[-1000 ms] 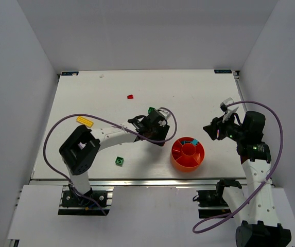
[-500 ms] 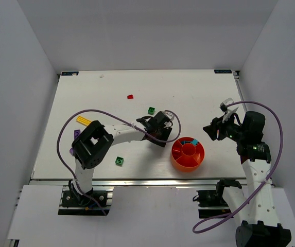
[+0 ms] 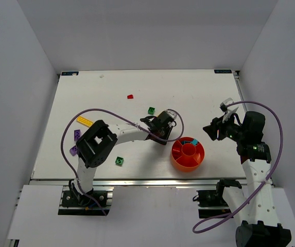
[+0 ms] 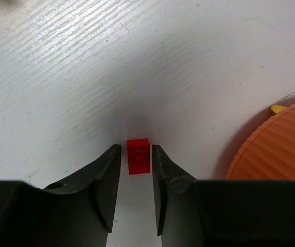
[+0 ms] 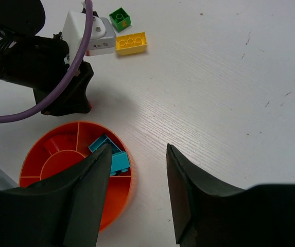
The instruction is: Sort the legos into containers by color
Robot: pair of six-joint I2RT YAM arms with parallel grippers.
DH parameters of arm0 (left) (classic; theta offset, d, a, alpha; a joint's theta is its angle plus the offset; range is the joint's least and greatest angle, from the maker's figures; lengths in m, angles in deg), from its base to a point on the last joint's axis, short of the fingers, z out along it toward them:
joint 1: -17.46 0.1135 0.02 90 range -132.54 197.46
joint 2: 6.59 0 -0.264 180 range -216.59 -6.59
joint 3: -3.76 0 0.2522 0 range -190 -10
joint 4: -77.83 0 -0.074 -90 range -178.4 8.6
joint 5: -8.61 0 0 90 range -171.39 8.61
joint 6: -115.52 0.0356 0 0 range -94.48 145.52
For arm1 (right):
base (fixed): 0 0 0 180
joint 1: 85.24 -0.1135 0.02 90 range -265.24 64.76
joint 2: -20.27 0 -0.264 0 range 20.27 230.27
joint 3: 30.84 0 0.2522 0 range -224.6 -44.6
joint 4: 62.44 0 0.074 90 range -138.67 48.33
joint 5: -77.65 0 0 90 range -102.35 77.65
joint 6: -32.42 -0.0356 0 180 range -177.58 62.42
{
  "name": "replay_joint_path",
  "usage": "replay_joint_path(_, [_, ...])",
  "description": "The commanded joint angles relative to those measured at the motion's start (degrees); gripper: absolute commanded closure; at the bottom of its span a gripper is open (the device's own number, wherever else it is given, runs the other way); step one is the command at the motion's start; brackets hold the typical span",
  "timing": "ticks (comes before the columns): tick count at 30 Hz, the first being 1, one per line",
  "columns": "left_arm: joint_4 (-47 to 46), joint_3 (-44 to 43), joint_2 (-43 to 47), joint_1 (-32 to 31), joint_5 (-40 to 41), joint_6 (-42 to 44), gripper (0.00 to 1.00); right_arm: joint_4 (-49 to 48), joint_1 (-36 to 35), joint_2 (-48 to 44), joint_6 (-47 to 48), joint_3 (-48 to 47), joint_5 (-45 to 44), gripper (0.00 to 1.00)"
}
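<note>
A small red lego (image 4: 138,156) lies on the white table between the fingertips of my left gripper (image 4: 136,149). The jaws stand narrowly open, a thin gap showing on each side of the brick. From above, my left gripper (image 3: 161,125) sits just left of the round orange-red tray (image 3: 174,157), whose ribbed wall (image 4: 276,149) rises at the right of the left wrist view. Cyan legos (image 5: 117,161) lie in one wedge compartment of the tray (image 5: 121,198). My right gripper (image 5: 138,152) hovers open and empty to the right of the tray.
Loose legos are scattered on the table: a red one (image 3: 130,96), a green one (image 3: 151,110), another green one (image 3: 119,161), a yellow plate (image 3: 84,121) and purple ones (image 3: 76,135). A yellow brick (image 5: 131,43) and a green one (image 5: 120,19) lie beside the left wrist.
My left arm has shifted right toward the tray and its jaws have narrowed around the red lego. The right arm has not moved.
</note>
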Motion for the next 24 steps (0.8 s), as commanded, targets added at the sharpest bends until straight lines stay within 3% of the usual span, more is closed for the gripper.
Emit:
replay_joint_path(1, [1.20, -0.99, -1.05, -0.97, 2.14, -1.29, 0.59, -1.45, 0.23, -0.16, 0.42, -0.18, 0.68, 0.48])
replay_joint_path(6, [1.38, 0.15, -0.97, -1.50, 4.16, -1.73, 0.68, -1.19, 0.23, -0.42, 0.42, -0.27, 0.77, 0.48])
replay_joint_path(8, [1.82, 0.94, 1.04, -1.50, 5.73, -1.90, 0.80, -0.84, 0.23, -0.60, 0.51, -0.53, 0.60, 0.48])
replay_joint_path(9, [1.73, 1.47, 1.05, -1.50, 6.44, -1.99, 0.80, -0.75, 0.15, -0.51, 0.51, -0.53, 0.60, 0.48])
replay_joint_path(14, [-1.51, 6.12, 13.25, 0.08, 8.12, -1.56, 0.99, -0.40, 0.23, -0.86, 0.78, -0.44, 0.51, 0.48])
replay_joint_path(20, [-12.84, 15.26, 25.82, 0.08, -1.36, -0.59, 1.00, -1.36, 0.32, -0.60, 0.16, 0.44, 2.00, 0.48])
replay_joint_path(24, [-18.30, 17.99, 27.42, 0.08, -11.37, 0.72, 1.00, -0.92, 0.32, -0.69, 0.34, 0.44, 2.09, 0.48])
